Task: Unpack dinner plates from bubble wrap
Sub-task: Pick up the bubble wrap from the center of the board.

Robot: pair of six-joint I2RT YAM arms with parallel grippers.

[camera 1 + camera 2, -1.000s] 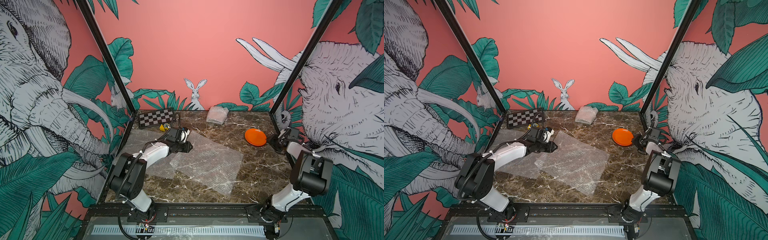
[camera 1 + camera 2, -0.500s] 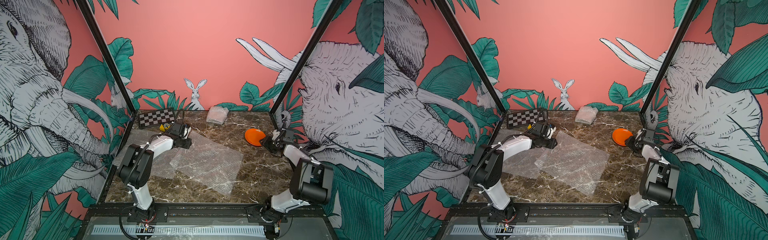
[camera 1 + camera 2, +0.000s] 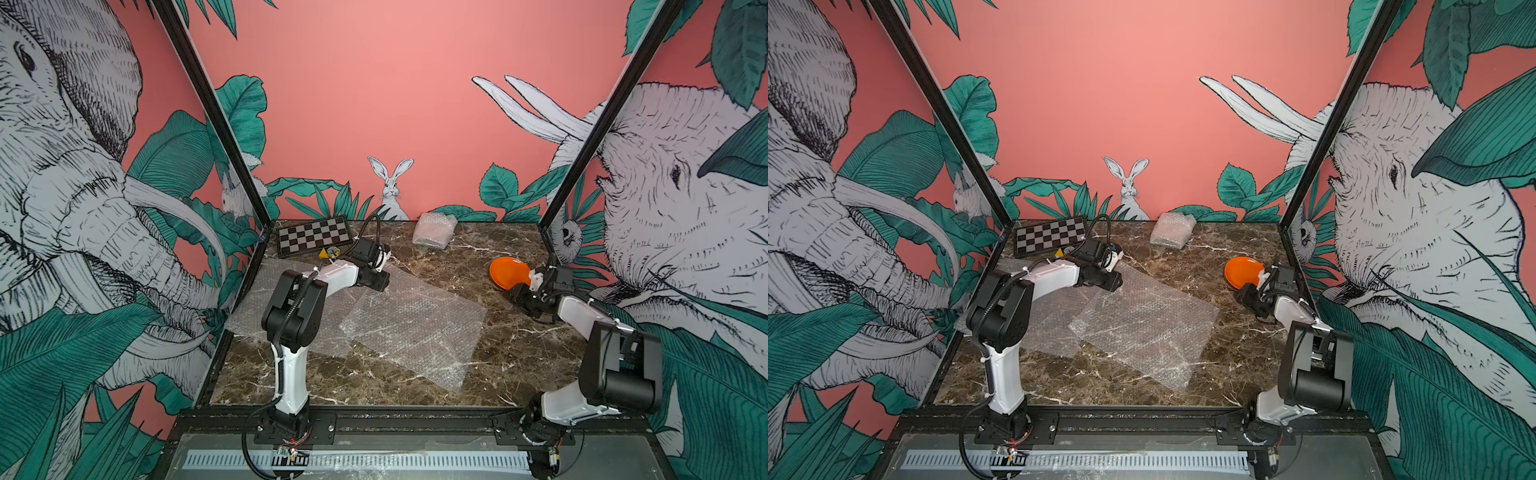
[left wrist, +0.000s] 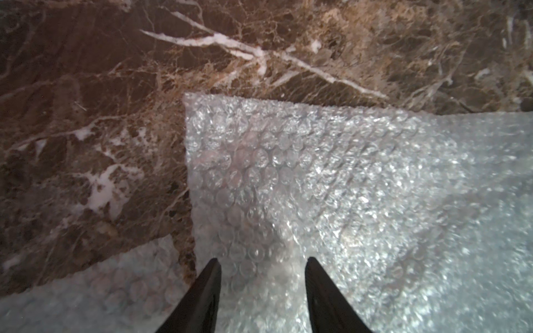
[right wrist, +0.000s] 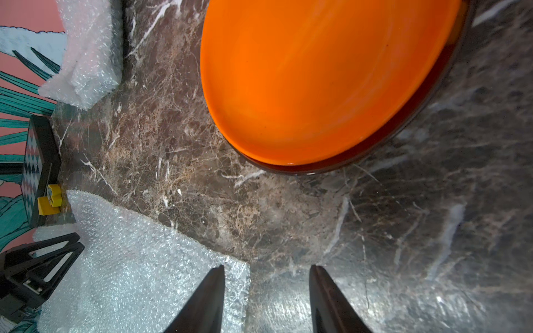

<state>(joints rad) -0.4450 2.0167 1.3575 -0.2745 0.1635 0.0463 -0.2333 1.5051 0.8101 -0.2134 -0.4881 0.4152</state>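
Left arm (image 3: 332, 274): I have it stretched over the left side of the brown marble bench (image 3: 519, 353), ending at the far corner of the flat sheets.
Left jaws: apart, with nothing clamped. In the wrist view they frame a sheet corner (image 4: 259, 173). I cannot tell whether they touch it.
Right arm (image 3: 577, 309): bent low along the right wall.
Right jaws: apart and empty, above bare marble, near the plate but clear of it.
Bright orange round plate (image 3: 509, 272) (image 3: 1241, 270) (image 5: 317, 80): unwrapped, at the far right of the bench. A dark red rim (image 5: 302, 170) shows right under its edge.
Clear bubble wrap sheets (image 3: 415, 328): 2 lie spread flat and overlapping across the middle and left.
Folded bubble wrap bundle (image 3: 434, 230) (image 3: 1173, 230): against the back wall, well apart from both arms. I cannot see inside it.
Black-and-white checkered board (image 3: 313, 241): in the far left corner, with a small yellow block (image 3: 324, 252) just beside it.
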